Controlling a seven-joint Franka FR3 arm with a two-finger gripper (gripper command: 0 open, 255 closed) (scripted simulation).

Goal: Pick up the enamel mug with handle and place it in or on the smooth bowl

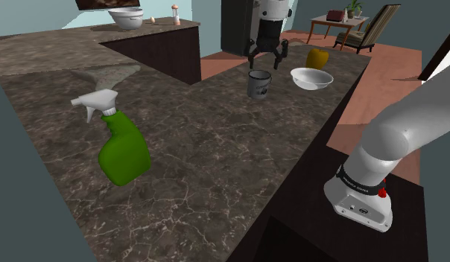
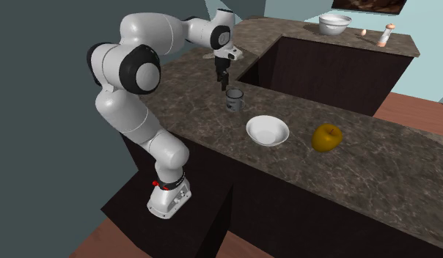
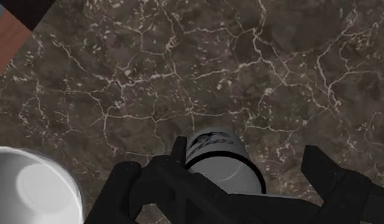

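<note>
Dark veined marble countertop [image 1: 216,164]. 1x green spray bottle [image 1: 123,152] with a white trigger. 2x white bowls: smooth white bowl [image 1: 311,77] just beside the mug, second white bowl [image 1: 128,18] on the far counter. 1x grey mug [image 1: 259,83], upright on the countertop, dark print unreadable. Black gripper [image 1: 267,59] just above it, fingers spread.

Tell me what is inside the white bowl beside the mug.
Nothing visible: the smooth round white bowl shows a bare interior in the second exterior view; its near wall covers a thin strip of it.
</note>
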